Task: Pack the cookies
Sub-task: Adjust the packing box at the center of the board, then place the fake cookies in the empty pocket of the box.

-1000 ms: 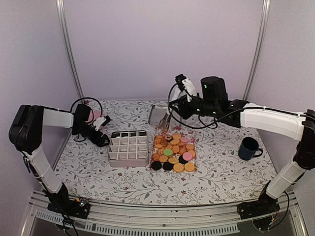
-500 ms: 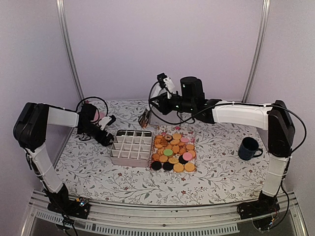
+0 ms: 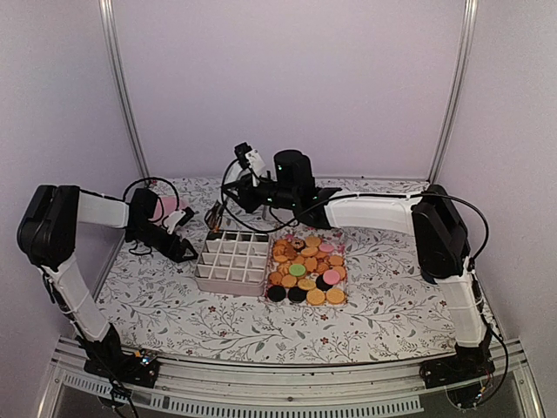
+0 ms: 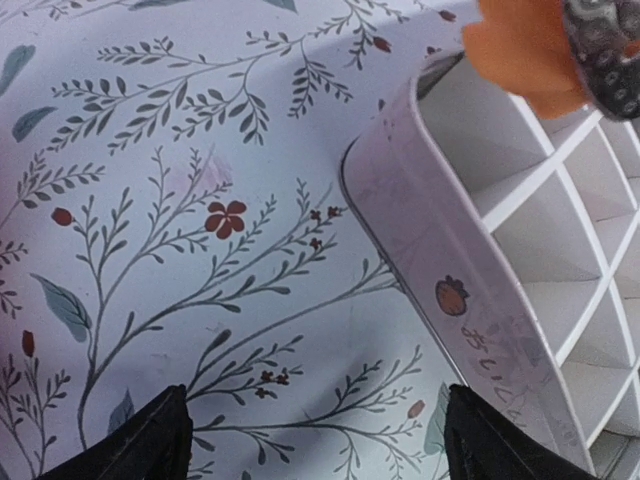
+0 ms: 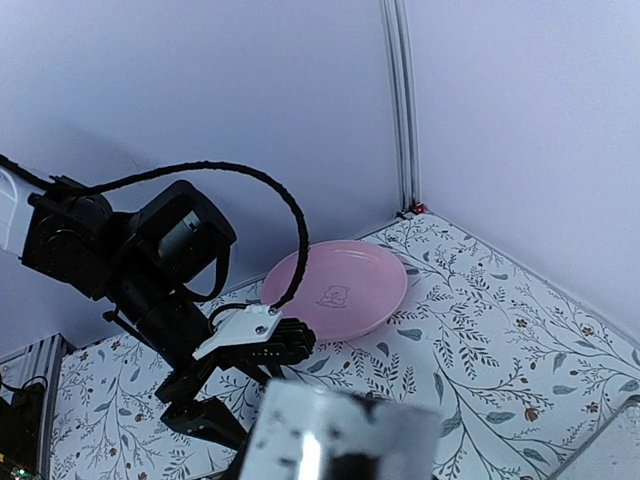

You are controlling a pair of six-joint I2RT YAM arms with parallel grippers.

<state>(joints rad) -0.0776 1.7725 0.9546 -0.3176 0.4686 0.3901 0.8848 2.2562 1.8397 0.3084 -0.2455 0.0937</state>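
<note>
top external view: right arm reaches across the table (image 3: 374,318), its right tool (image 3: 214,218) hanging over the far-left corner of the divided tray (image 3: 228,282). left wrist view confirms it: an orange cookie (image 4: 520,55) is pinched in that tool above the corner cell, not yet down in it. right wrist view shows the left arm and its tool, blurred fingers at the bottom edge and the pink plate (image 5: 340,290) beyond, so you can't read the grip from there. left tool (image 3: 181,249) sits low on the table just left of the tray, fingers spread wide with nothing between them; left wrist view has the tray wall (image 4: 430,260) running past the right-hand finger, near but not visibly touching. the rest of the cookies (image 3: 306,270) lie in a flat batch just right of the tray, mostly orange, a few black, pink, one green. every cell that shows looks unfilled. my read: you're at the placing step for what looks like the first cookie, task barely begun. next move calls for lowering over the corner cell until the cookie is inside the dividers, then parting the fingers. watch that the cookie goes in flat or on edge cleanly; it could catch on a divider. left tool looks placed to brace the tray if it slides.
</note>
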